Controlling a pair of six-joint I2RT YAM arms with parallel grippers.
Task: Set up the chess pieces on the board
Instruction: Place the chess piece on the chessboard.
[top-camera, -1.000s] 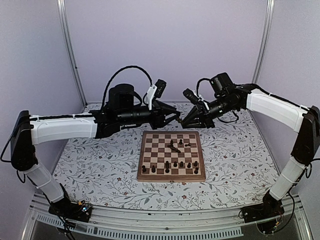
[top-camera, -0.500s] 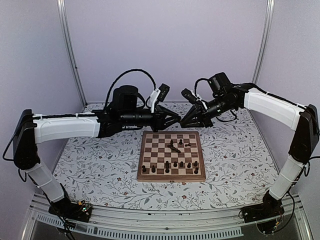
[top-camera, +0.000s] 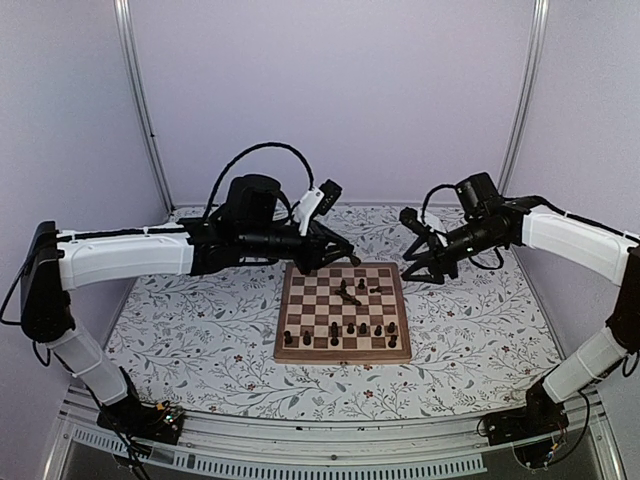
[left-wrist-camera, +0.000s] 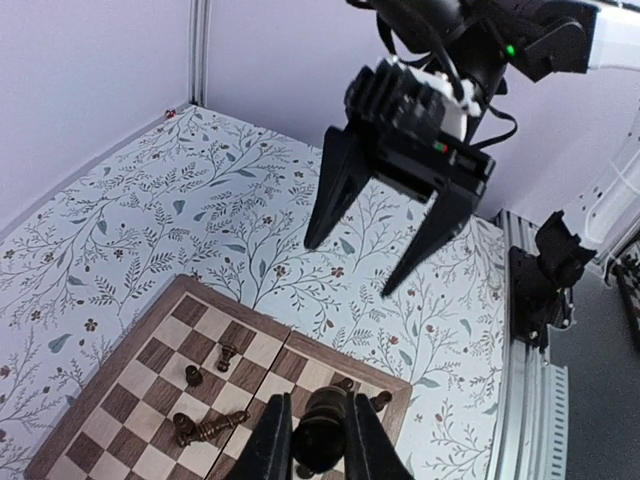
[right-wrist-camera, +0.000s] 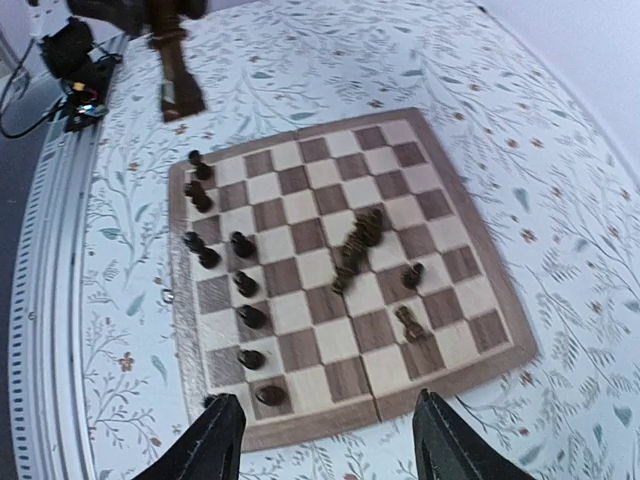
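Floral table (top-camera: 200, 330); toppled pcs (top-camera: 349, 292) mid board (top-camera: 343, 357)

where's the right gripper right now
In the top view the right gripper hangs open above the floral table, just beyond the board's far right corner, facing the left gripper, which holds a chess piece.

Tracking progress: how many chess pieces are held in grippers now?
1: a dark piece in the left gripper, near the board's far edge. The right gripper is open, empty.
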